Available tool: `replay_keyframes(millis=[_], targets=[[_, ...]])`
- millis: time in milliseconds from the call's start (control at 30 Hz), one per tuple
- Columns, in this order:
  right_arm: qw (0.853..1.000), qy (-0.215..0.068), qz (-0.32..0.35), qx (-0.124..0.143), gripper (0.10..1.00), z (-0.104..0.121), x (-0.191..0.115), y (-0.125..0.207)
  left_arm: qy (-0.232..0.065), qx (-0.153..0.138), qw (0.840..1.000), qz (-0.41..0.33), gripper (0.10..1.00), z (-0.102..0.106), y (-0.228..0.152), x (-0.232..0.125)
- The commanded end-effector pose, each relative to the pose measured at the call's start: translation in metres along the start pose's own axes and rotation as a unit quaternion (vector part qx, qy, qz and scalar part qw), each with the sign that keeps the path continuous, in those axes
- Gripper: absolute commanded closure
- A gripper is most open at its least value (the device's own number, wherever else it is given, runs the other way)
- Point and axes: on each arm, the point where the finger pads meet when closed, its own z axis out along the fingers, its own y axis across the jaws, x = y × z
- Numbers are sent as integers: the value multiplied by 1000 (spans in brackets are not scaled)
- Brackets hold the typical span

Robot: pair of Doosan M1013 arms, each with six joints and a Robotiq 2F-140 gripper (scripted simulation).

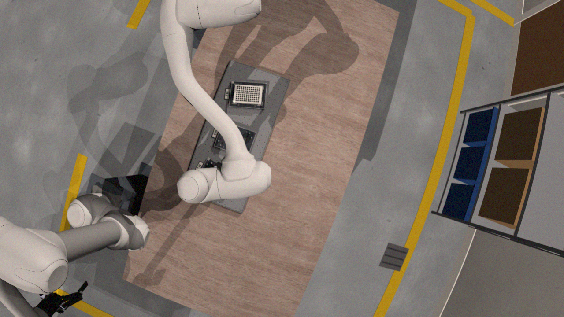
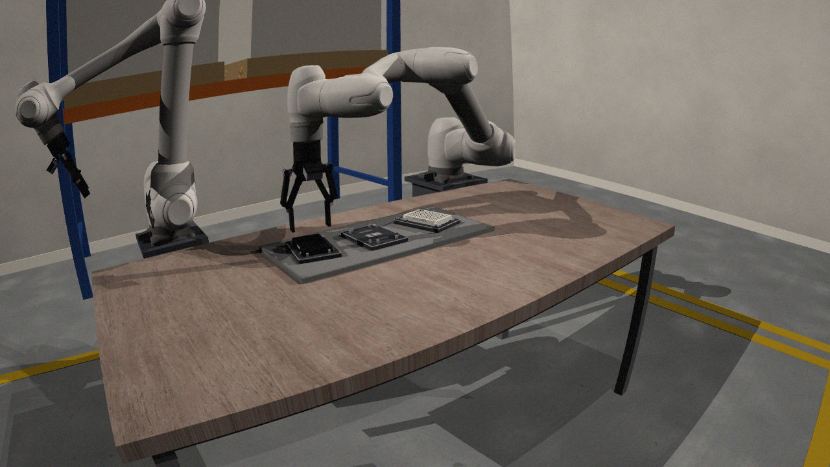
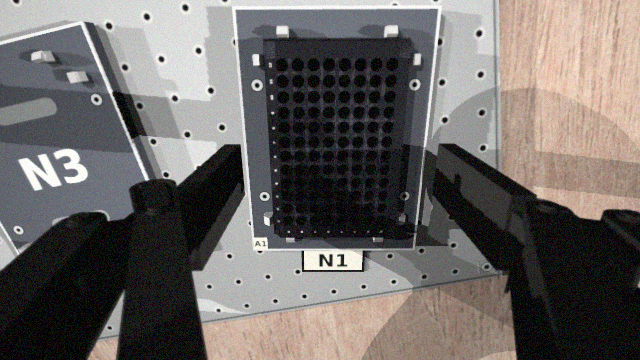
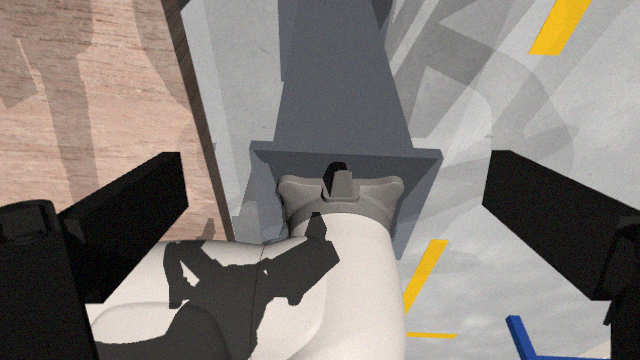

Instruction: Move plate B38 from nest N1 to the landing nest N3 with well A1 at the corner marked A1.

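Observation:
A black well plate point(image 2: 311, 244) point(image 3: 337, 127) lies in nest N1 point(image 3: 335, 22), within its locators. The nest's A1 mark point(image 3: 260, 243) is at the corner left of the N1 sign point(image 3: 333, 260); no plate label is readable. Nest N3 point(image 2: 359, 233) point(image 3: 30, 200) holds nothing. Its A1 corner is out of the left wrist view. A white plate point(image 1: 248, 94) point(image 2: 427, 218) sits on N2 at the other end. My left gripper point(image 2: 310, 226) point(image 3: 339, 169) is partly open and empty above N1, with its fingers beyond the plate's long sides. My right gripper point(image 4: 335, 179) is open and empty, away from the table.
The grey perforated deck point(image 1: 258, 76) point(image 2: 301, 272) carries all three nests on the wooden table point(image 1: 307, 157) point(image 2: 348, 325). N3 stands between N1 and N2, turned relative to N1. The left arm point(image 1: 201, 98) passes over the deck and partly hides N3 and N1 in the top view.

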Motion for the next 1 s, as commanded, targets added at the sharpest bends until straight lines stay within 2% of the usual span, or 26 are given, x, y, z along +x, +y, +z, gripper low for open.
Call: replay_keyframes(millis=[0, 967], targets=[[1000, 0, 0, 0, 98, -1, 0, 0, 1, -1, 1000, 0, 400, -2, 0, 0], [1000, 0, 0, 0, 98, -1, 0, 0, 1, -1, 1000, 0, 400, 14, 0, 1]])
